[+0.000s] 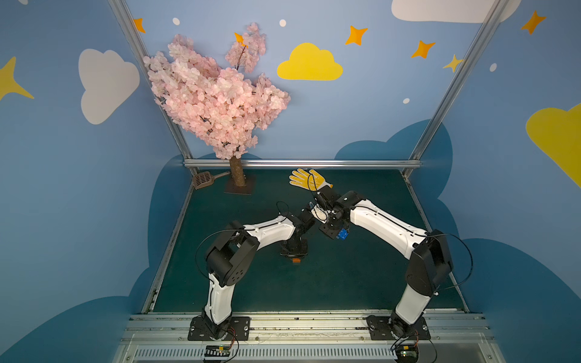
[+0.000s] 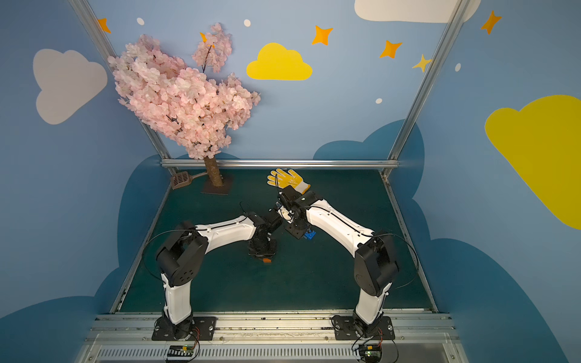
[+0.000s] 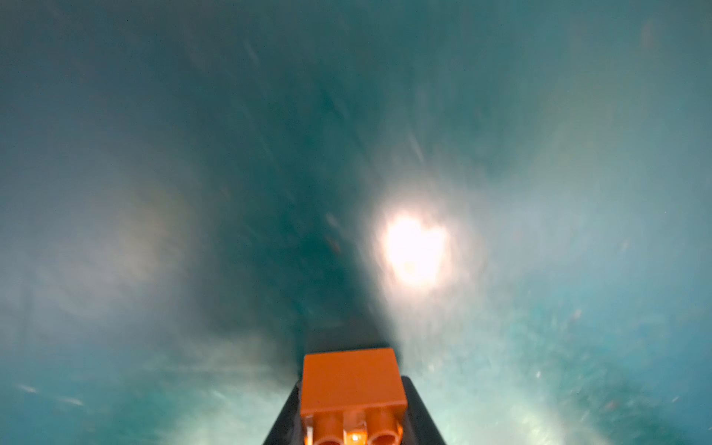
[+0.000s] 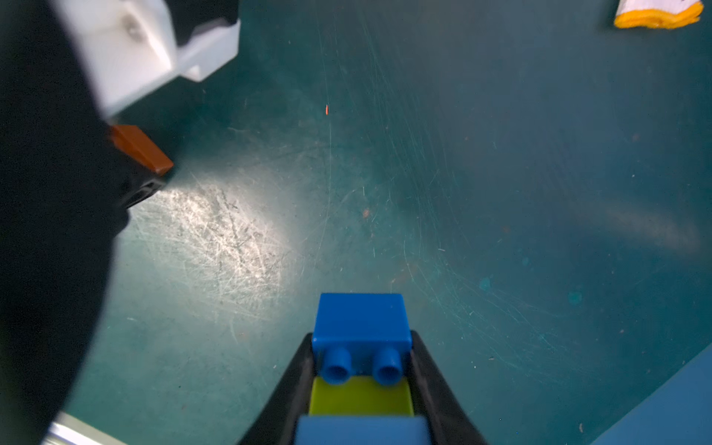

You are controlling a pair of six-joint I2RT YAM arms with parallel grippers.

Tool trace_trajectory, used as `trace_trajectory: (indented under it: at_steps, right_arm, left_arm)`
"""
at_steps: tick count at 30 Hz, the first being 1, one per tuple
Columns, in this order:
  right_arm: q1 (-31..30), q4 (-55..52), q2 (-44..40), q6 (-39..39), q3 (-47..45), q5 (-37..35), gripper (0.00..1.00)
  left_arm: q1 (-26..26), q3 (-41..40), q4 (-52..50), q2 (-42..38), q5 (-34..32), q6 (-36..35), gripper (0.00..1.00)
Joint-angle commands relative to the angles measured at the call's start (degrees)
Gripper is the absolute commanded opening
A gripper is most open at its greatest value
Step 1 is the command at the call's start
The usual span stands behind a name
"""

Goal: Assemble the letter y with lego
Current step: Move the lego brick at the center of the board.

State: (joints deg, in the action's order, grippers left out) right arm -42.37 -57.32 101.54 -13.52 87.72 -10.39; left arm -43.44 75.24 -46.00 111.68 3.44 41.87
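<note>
Orange brick point(image 3: 352, 385) cut off by frame edge, mat point(image 3: 192, 154) blurred (L wrist), brick stack point(image 4: 362, 397) cropped

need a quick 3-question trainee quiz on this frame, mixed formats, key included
1. True or false: the left gripper is shut on a pink brick.
2. In the right gripper, which brick shows between the dark blue brick and the light blue brick? A) orange B) lime green C) pink
3. Fill in: the non-lego item lying on the mat near the back rail is a yellow ____.

Key:
1. False: it grips the orange brick.
2. B, the lime green brick.
3. glove
</note>
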Motion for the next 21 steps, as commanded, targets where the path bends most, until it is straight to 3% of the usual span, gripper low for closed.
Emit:
trace_trajectory:
  at_steps: [1,12,14,18,21]
  right_arm:
    - [0.4,-0.1,-0.3,1.6,0.5,-0.8,0.02]
    - [1.8,-1.6,0.3,2.7,1.7,0.3,0.02]
    - [1.8,-1.6,0.4,2.7,1.9,0.3,0.02]
    - [1.8,-1.6,0.5,2.3,1.9,1.1,0.02]
    - [1.6,-0.4,0.4,0.8,1.1,3.7,0.03]
  left_arm:
    - [-1.5,-2.9,-1.6,0.1,0.7,0.7,0.28]
    - [-1.6,-3.0,-2.3,-0.1,-0.6,-0.8,0.30]
    - [-1.6,-2.9,-2.7,-0.4,-1.2,-0.6,0.42]
    - [-1.5,-1.8,-5.1,-2.6,-3.4,-0.1,0.78]
    - [0.0,-0.5,-7.5,-5.8,-4.8,-0.4,0.84]
